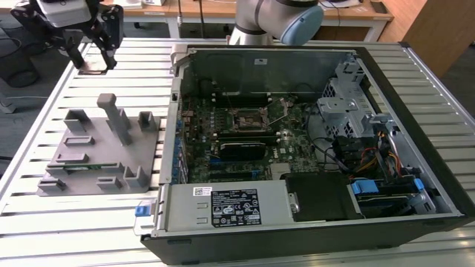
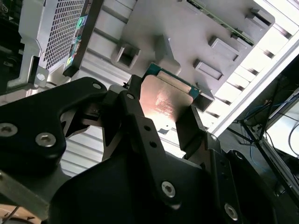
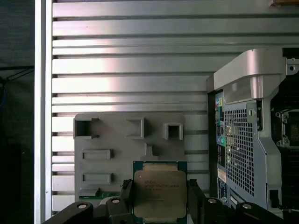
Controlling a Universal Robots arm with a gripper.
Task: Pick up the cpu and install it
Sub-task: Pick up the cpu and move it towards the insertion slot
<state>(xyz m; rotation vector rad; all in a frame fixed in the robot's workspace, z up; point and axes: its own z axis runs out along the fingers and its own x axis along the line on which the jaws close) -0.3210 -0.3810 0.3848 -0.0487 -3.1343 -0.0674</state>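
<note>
The cpu [image 3: 160,193] is held clamped between the two fingers of the gripper [image 1: 94,63]. Its pale metal top is seen flat-on in the first wrist view, while its green rim is shown at an angle in the second wrist view. Beneath the gripper, the grey fixture [image 3: 117,140] is seen on the slatted table [image 3: 131,70]. In the exterior view, the open computer case [image 1: 415,111] is shown well apart from the gripper.
</note>
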